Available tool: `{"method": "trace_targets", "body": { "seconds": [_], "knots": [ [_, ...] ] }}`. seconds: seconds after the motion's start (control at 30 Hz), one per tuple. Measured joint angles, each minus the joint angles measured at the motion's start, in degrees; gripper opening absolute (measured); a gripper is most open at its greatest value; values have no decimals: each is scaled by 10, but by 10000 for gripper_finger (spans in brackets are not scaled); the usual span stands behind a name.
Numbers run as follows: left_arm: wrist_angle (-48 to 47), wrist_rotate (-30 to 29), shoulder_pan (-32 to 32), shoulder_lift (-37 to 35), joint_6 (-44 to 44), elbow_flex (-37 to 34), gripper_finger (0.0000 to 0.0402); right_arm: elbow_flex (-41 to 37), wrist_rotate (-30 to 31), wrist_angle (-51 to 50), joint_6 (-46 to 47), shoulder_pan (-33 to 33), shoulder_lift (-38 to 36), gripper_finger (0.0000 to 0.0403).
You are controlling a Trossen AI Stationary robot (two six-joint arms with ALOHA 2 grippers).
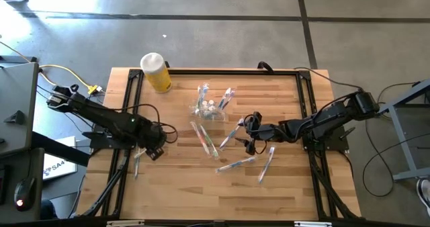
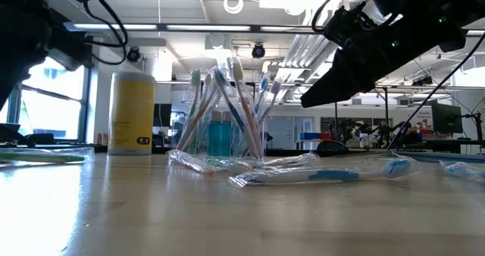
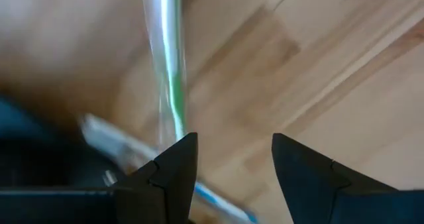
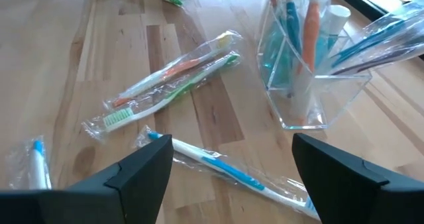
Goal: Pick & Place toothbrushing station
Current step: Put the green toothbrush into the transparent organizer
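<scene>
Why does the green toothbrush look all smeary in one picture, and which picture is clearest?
In the left wrist view the wrapped green toothbrush is blurred, very close to the camera. The right wrist view shows the clear holder sharply. In the low view, bright ceiling lights leave the arms dark.

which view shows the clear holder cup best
The right wrist view: the clear holder cup is close, its walls and the brushes inside plain. The low view shows it side-on; the high view shows it small from above; the left wrist view misses it.

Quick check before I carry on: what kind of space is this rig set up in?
Probably a robotics lab or workshop: bare concrete floor around the wooden table, exposed ceiling lights, and workstations with monitors in the open room behind.
</scene>
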Motion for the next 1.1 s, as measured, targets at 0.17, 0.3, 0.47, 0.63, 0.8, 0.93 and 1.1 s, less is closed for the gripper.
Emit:
{"method": "trace_targets", "body": {
  "seconds": [0.17,0.3,0.47,0.63,0.8,0.93,1.1],
  "knots": [
    [-20,58,-7,26,-110,0,184,0,-7,0,1,0,0,301],
    [-59,46,-19,45,-118,0,184,0,-8,0,1,0,0,301],
    [-60,14,-17,69,-101,0,184,0,-9,1,1,0,0,301],
    [-53,15,-17,108,-64,-1,184,0,-9,1,13,0,0,301],
    [-45,13,-17,156,-46,-1,184,0,-11,0,14,1,0,301],
    [-27,13,-17,191,-42,-1,184,0,-11,0,14,1,0,301],
    [25,21,-17,227,-19,-9,184,0,-11,1,18,1,0,301]
  ]
}}
